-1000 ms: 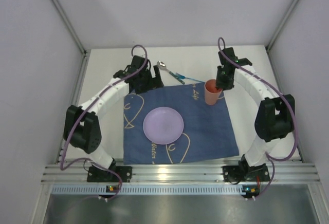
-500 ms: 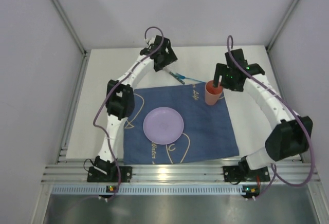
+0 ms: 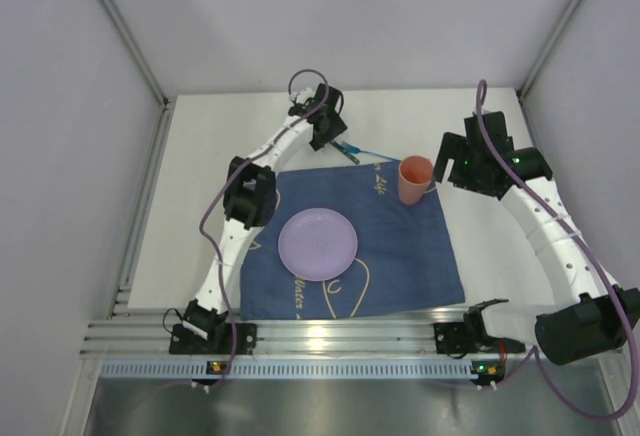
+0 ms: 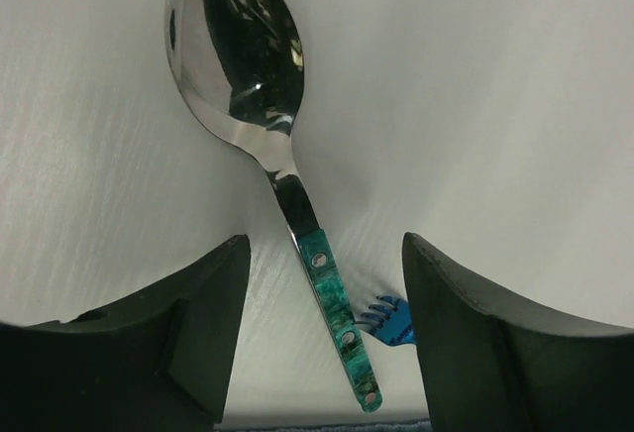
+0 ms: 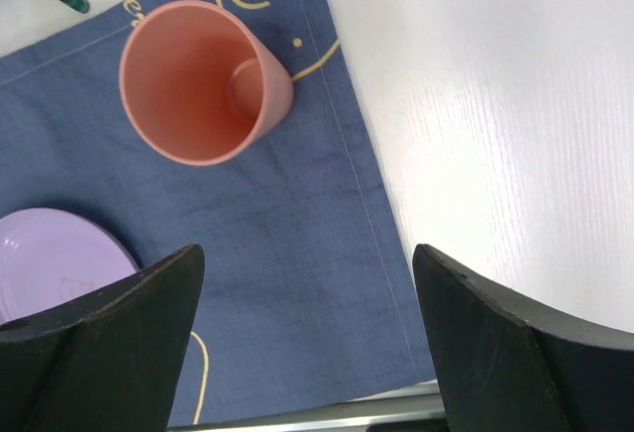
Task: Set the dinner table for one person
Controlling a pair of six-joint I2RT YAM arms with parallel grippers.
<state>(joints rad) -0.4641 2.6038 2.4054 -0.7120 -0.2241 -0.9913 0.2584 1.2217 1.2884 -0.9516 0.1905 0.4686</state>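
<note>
Lilac plate point(image 3: 317, 243) is sitting mid blue cloth point(image 3: 400, 266), which is lying on the white worktop point(image 3: 200, 176) filling the cell floor. Orange cup point(image 3: 414, 178) is standing upright at 1 o'clock of the plate, on the cloth's far corner, likely its final drink spot. Right claw point(image 5: 307, 264) is hanging released at 3 o'clock of the cup, apart from it. At 12 o'clock, past the cloth, left claw point(image 4: 322, 244) is straddling the spoon point(image 4: 238, 46) handle, spread and not touching, lining up a pick. Blue fork point(image 4: 388, 318) is lying just beside. Versus a second ago: right claw has left the cup rim and backed off; left arm has stretched out from the cloth's far-left corner to the spoon; cup unmoved.
</note>
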